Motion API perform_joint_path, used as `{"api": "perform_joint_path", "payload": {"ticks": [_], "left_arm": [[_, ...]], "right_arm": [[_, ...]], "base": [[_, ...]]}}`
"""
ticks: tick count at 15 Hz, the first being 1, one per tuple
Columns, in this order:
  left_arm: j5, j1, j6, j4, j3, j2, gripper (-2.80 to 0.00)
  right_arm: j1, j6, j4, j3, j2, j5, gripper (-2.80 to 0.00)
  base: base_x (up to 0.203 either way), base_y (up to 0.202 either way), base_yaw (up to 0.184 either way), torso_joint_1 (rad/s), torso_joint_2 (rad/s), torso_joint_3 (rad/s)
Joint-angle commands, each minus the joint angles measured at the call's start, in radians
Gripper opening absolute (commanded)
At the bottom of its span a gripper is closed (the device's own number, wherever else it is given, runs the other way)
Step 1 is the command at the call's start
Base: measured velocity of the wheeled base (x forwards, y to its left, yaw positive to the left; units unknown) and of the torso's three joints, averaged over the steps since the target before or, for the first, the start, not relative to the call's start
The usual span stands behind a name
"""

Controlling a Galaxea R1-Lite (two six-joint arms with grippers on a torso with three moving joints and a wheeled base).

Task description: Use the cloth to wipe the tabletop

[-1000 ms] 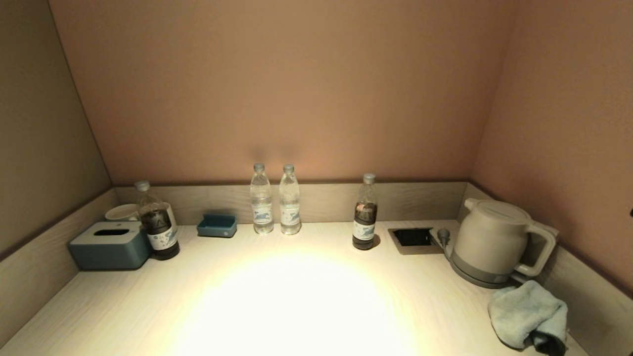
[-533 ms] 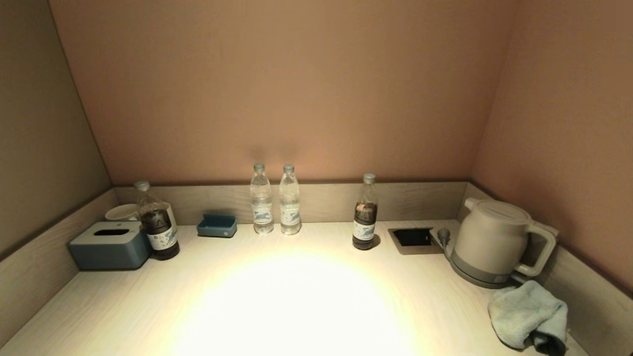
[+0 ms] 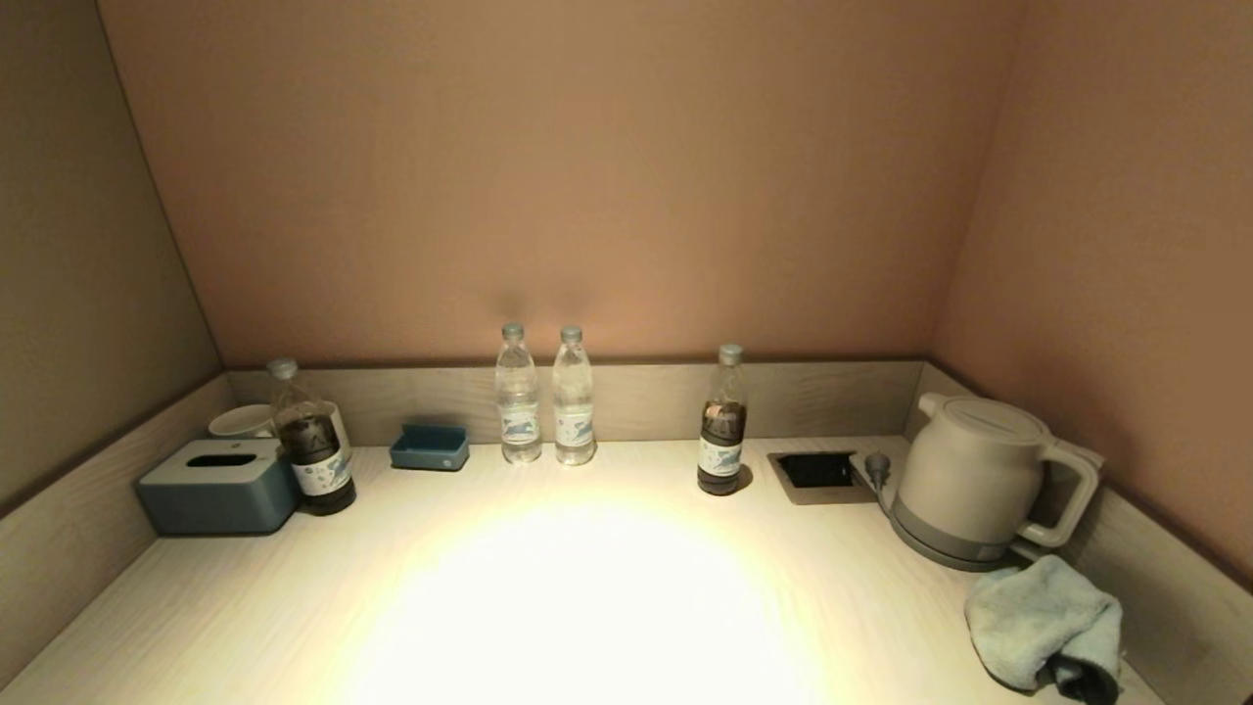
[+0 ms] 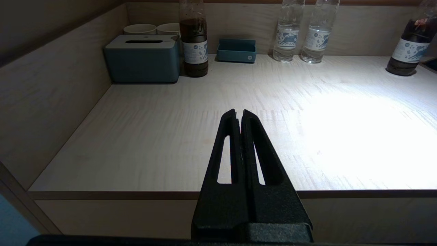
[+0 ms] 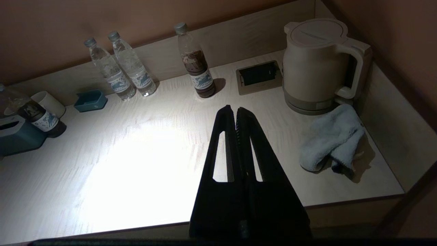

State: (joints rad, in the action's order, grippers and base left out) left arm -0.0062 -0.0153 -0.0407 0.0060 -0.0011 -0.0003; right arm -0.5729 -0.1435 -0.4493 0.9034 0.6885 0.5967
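A crumpled light blue cloth point(image 3: 1043, 627) lies on the pale wooden tabletop point(image 3: 587, 607) at the front right, just in front of the kettle; it also shows in the right wrist view point(image 5: 333, 138). My right gripper point(image 5: 236, 108) is shut and empty, held above the table's front edge, well to the left of the cloth. My left gripper point(image 4: 239, 111) is shut and empty, above the front edge on the left side. Neither gripper shows in the head view.
A white kettle point(image 3: 974, 480) stands at the back right beside a recessed socket point(image 3: 817, 472). Two clear water bottles point(image 3: 544, 395) and a dark bottle point(image 3: 722, 423) stand along the back. A blue tissue box point(image 3: 217, 486), another dark bottle point(image 3: 308, 441), cups and a small blue tray point(image 3: 429, 446) stand at the left.
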Motion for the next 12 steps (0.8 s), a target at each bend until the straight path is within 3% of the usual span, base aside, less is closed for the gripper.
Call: {"api": "perform_joint_path", "payload": {"ticks": [1, 6, 12], "left_arm": [[0.0, 0.0, -0.001, 0.0, 0.0, 0.0, -2.8], [0.0, 0.0, -0.001, 0.0, 0.0, 0.0, -2.8], [0.0, 0.0, -0.001, 0.0, 0.0, 0.0, -2.8]], "right_arm": [[0.001, 0.0, -0.039, 0.001, -0.031, 0.003, -2.8], [0.018, 0.005, -0.076, -0.011, -0.101, 0.001, -2.8], [0.059, 0.077, -0.094, -0.078, -0.172, -0.007, -2.8]], "base": [[0.0, 0.0, 0.0, 0.0, 0.0, 0.0], [0.0, 0.0, 0.0, 0.0, 0.0, 0.0], [0.0, 0.0, 0.0, 0.0, 0.0, 0.0]]}}
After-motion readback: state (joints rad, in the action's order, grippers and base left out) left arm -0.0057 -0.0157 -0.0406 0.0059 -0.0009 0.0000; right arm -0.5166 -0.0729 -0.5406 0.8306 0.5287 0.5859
